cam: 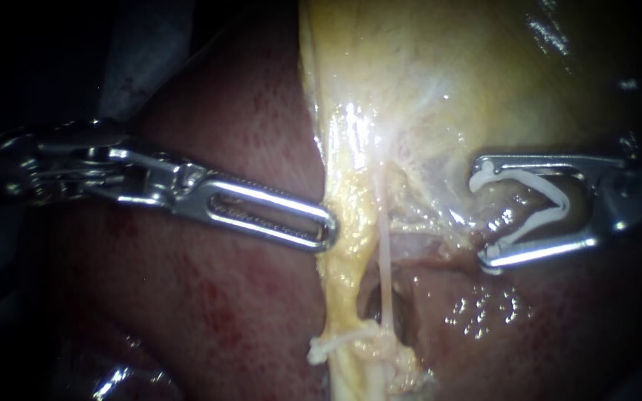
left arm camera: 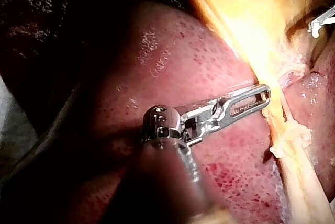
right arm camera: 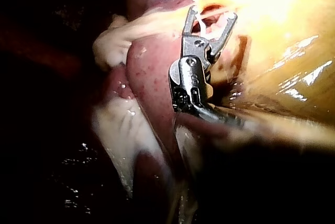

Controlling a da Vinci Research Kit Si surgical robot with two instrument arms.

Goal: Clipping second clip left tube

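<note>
The right instrument (cam: 486,215) holds its jaws wide apart, with an open white clip (cam: 536,194) seated along both. The thin pale tube (cam: 386,249) runs just ahead of their tips, not between them. The left instrument (cam: 327,230) has its slotted jaws together, with the tip against the yellow fatty strand (cam: 343,260) beside the tube. A placed clip (cam: 336,343) crosses the strand farther along.

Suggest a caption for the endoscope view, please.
Right instrument holds an open white clip; left instrument touches the yellow tissue edge; a placed clip sits on the yellow strand.
</note>
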